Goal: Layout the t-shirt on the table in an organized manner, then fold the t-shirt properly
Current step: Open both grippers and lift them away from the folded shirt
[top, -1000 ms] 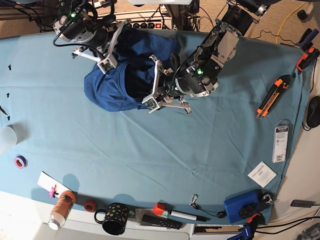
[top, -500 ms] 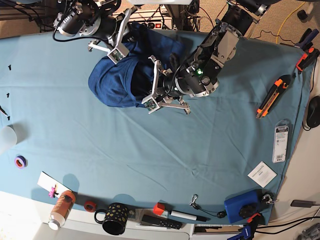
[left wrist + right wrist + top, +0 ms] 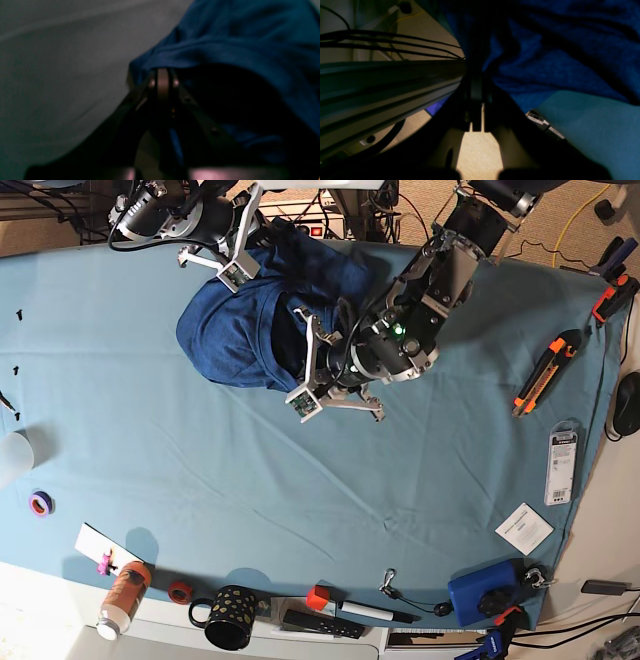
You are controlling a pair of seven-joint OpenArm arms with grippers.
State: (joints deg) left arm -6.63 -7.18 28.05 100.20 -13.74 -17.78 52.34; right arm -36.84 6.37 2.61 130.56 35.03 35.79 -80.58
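The t-shirt [image 3: 245, 330] is bunched in a dark navy heap at roughly 12 o'clock on the table [image 3: 300, 480], near the far edge, with part of it draped toward the rim behind. Nothing of it is spread flat — folds and a dark hollow are seen in the middle of the heap.

The left gripper [image 3: 305, 370] is seen at the heap's 4 o'clock edge; in the left wrist view the left gripper [image 3: 163, 75] is clamped tight on a rolled blue hem, the fabric arching over the closed tips. The pale cloth of the table [image 3: 62, 75] fills the 9 o'clock side of that view, blurred.

The right gripper [image 3: 240, 265] is placed at the heap's 11 o'clock corner, at the table's far edge. In the right wrist view the right gripper [image 3: 475, 72] is pinched together on a fold of the t-shirt [image 3: 557, 62], which hangs at 1 to 3 o'clock; teal table cloth [image 3: 590, 125] is seen at 4 o'clock, and black cables [image 3: 382, 42] plus a metal rail [image 3: 382, 90] at 9 to 10 o'clock.

Elsewhere on the table: an orange utility knife [image 3: 546, 370] at 3 o'clock, a white card [image 3: 523, 528] and a blue box [image 3: 482, 590] at 4–5 o'clock, a black spotted mug [image 3: 230, 615] and an orange bottle [image 3: 124, 597] at 7 o'clock, a purple tape roll [image 3: 40, 503] at 8 o'clock.
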